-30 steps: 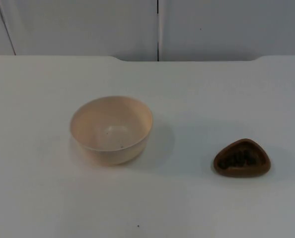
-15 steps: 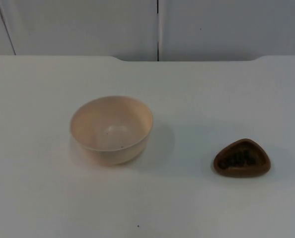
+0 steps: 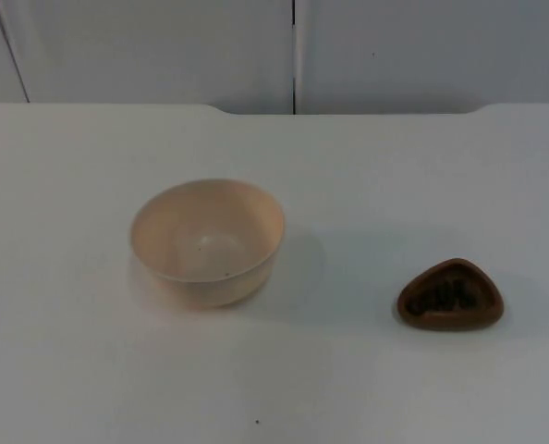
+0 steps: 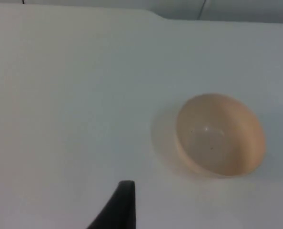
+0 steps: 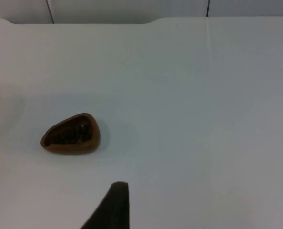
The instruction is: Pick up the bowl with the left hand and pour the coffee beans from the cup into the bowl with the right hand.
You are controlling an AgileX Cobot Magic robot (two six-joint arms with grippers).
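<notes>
The cream bowl (image 3: 207,240) stands upright on the white table (image 3: 367,176), left of centre, with nothing in it but a speck or two. Well apart to its right sits the brown cup (image 3: 450,295) (three-cornered in outline), dark coffee beans (image 3: 448,296) showing inside. My left gripper (image 4: 118,207) hangs above bare table, apart from the bowl; my right gripper (image 5: 111,205) hangs likewise, apart from the cup. I cannot tell how wide either claw stands, and neither grips anything.

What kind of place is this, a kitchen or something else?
Probably a robot test bench, not a kitchen: a plain white table against a grey partition wall, holding just a bowl and a cup of coffee beans.
</notes>
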